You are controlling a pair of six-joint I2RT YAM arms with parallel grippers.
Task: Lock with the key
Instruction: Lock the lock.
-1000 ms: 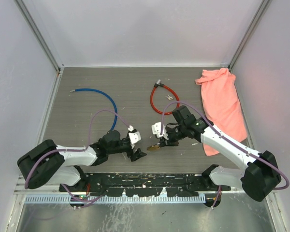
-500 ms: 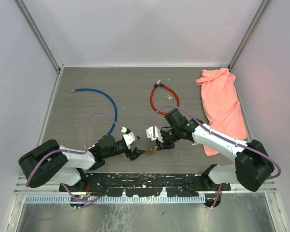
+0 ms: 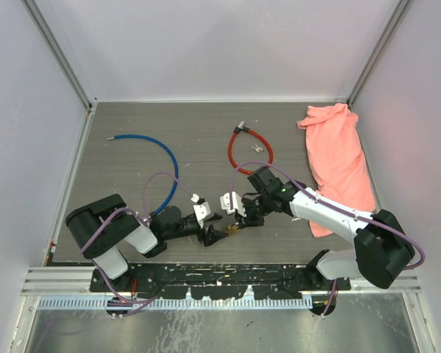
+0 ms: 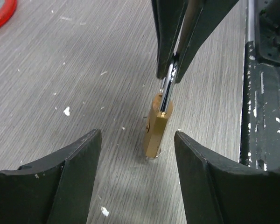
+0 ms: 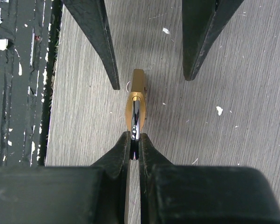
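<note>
Top external view: near the middle of the near edge of the table, the right gripper and the left gripper meet over a small brass padlock; no key can be made out beside them. Left wrist view: the padlock hangs above the table, its shackle pinched from above by the right gripper's fingers, while the left gripper is spread wide on either side of the brass body, touching nothing. Right wrist view: the right gripper is closed tight on the shackle. The step in hand appears to be passing the lock body to the left arm; next, its jaws should close squarely on the brass flanks without tipping the padlock.
</note>
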